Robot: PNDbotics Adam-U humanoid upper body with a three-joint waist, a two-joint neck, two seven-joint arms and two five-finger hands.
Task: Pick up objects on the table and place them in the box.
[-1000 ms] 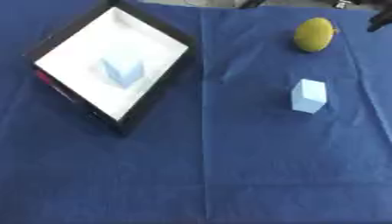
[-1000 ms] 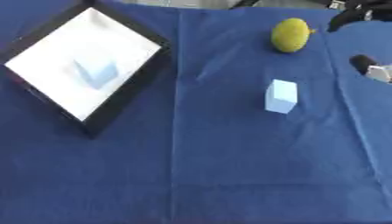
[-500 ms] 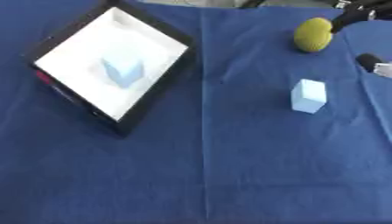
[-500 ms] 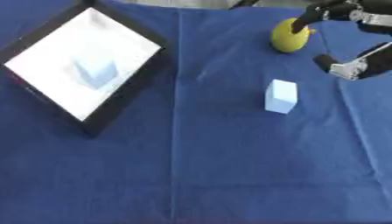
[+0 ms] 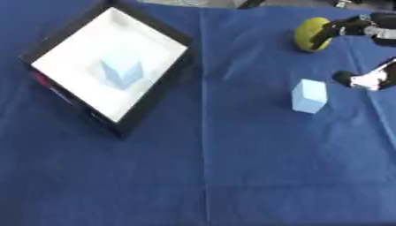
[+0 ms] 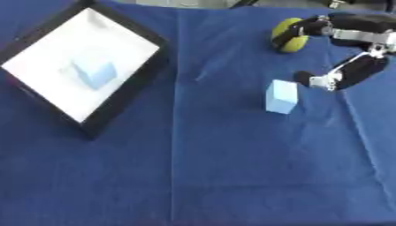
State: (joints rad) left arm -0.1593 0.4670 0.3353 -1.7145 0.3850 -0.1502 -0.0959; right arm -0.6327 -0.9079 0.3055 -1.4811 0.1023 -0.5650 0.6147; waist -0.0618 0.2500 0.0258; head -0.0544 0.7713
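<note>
A black-rimmed box with a white floor lies tilted at the upper left, and a pale blue cube sits inside it. A second pale blue block stands on the blue cloth right of centre. Behind it lies a yellow-green lemon-like fruit. My right hand reaches in from the right, open, its fingers spread: the upper fingers hover above the fruit, hiding part of it, and the thumb hangs just right of the block. My left hand shows in neither view.
A blue cloth covers the whole table, with creases running through its middle. The table's far edge runs along the top.
My right hand has come in from the upper right corner, moving left and down until its fingers are above the fruit and its thumb nears the block. The objects have stayed put.
</note>
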